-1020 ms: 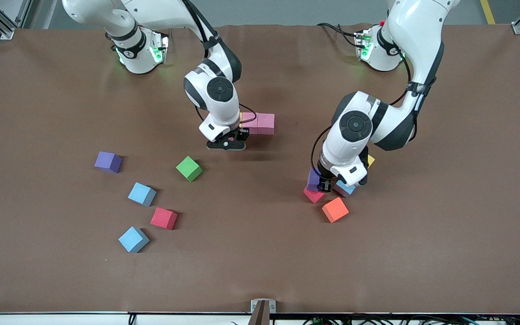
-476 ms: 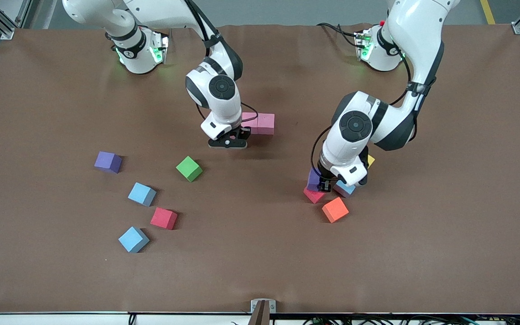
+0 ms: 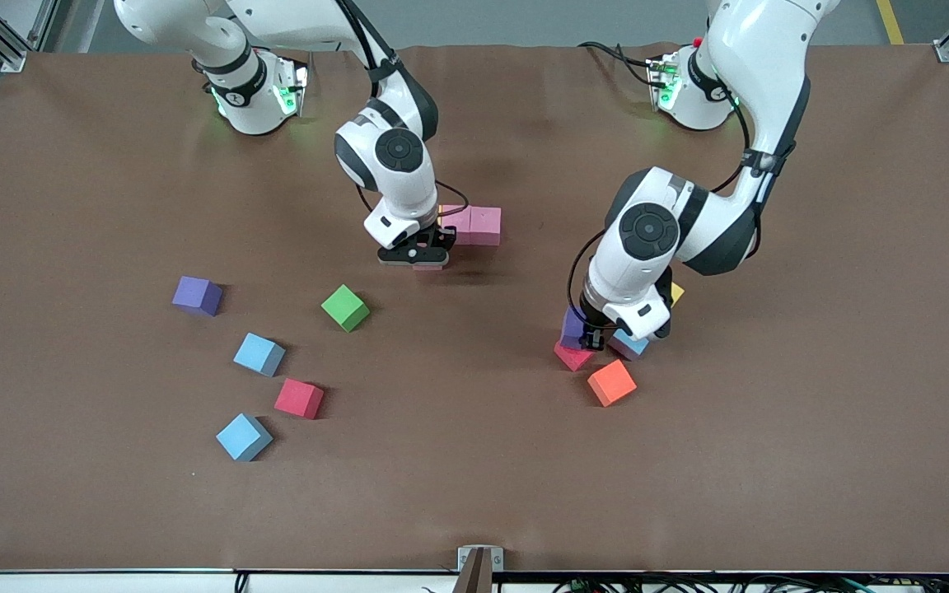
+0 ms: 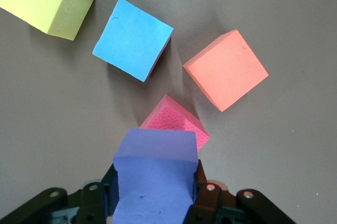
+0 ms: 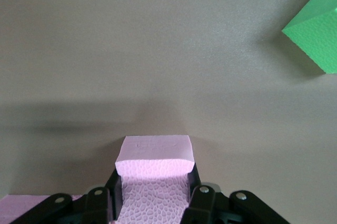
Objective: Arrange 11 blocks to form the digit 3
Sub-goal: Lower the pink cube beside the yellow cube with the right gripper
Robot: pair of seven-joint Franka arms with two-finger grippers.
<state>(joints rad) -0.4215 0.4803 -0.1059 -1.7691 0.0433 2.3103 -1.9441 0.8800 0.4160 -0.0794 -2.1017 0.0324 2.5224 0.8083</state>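
**A:** Anything changed this last second?

**B:** Only the right gripper (image 3: 413,257). I see it has edged up-frame toward the pink pair (image 3: 474,224), which sits just above centre in the front view. It's clamped on a pink block (image 5: 154,153), low over the table (image 3: 71,206). The left gripper (image 3: 598,336) hasn't budged. It's closed on a purple block (image 4: 155,176), directly over a red block (image 4: 176,124).

**A:** Meaning for the task?

**B:** My read: the pink one is about to join the row, and the left arm is waiting its turn.

**A:** How does the digit 3 look?

**B:** Barely begun. Two pink cubes are touching side by side, with a sliver of yellow at their end that's mostly hidden by the wrist. The rest are loose. The green block (image 3: 345,307) and four more lie lower, toward the right arm's end. The orange block (image 3: 611,382), a light blue and a yellow sit by the left gripper.
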